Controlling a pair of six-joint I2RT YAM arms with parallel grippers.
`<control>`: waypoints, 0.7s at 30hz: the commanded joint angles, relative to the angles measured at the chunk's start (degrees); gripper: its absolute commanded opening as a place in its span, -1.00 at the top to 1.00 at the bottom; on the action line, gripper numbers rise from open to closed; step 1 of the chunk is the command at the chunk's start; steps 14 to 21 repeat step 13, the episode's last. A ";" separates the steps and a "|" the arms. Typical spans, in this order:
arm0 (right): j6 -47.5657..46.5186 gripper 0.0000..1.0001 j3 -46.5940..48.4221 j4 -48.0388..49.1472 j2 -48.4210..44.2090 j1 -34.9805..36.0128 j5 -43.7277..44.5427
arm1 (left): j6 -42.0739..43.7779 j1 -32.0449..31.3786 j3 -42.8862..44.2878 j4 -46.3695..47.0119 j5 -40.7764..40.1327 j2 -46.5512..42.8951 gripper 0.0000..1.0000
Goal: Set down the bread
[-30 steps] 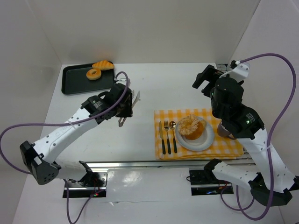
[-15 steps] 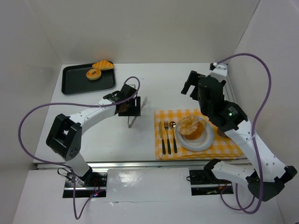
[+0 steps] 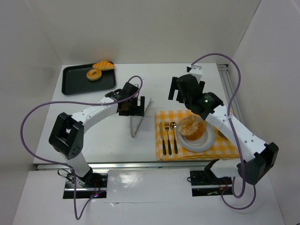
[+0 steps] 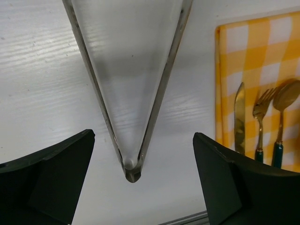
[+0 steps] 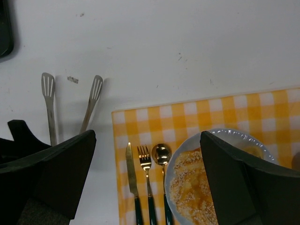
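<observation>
Your left pincer (image 4: 143,140) gapes wide, the hinge end of the tongs (image 4: 129,93) lying untouched between its fingers, which only the left wrist view shows. Your right pincer (image 5: 147,136) is equally wide. The overhead alone shows the bread (image 3: 95,74) on the tray (image 3: 77,85), well apart from both.

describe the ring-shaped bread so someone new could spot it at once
Find the black tray at the far left corner of the white table. Of the two breads at its far right corner, the ring-shaped bread is the nearer one, with a hole, unlike the long croissant.
</observation>
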 commanded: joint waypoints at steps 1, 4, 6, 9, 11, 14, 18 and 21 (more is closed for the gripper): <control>1.35 -0.99 5.04 -3.22 2.89 -0.27 1.79 | 1.18 0.85 4.68 -2.69 -0.34 -6.49 -1.00; 1.96 -0.99 5.75 -4.45 5.44 -0.27 1.80 | 1.18 4.01 4.86 -3.75 1.06 -13.69 -1.00; 1.96 -0.99 6.36 -4.98 6.23 -0.27 1.28 | 1.18 6.46 3.90 -3.75 2.99 -17.12 -1.00; 1.96 -0.99 5.83 -4.98 7.46 -0.27 0.74 | 1.18 8.49 2.23 -3.22 4.05 -22.05 -1.00; 1.96 -0.99 5.14 -4.37 7.47 -0.27 -0.04 | 1.70 9.11 0.82 -3.22 4.05 -23.90 -1.00; 1.96 -0.99 5.13 -3.66 8.61 -0.79 -0.05 | 1.70 9.12 0.11 -3.22 4.67 -25.75 -1.00; 1.96 -0.99 5.13 -3.66 8.61 -0.79 -0.05 | 1.70 9.12 0.11 -3.22 4.67 -25.75 -1.00; 1.96 -0.99 5.13 -3.66 8.61 -0.79 -0.05 | 1.70 9.12 0.11 -3.22 4.67 -25.75 -1.00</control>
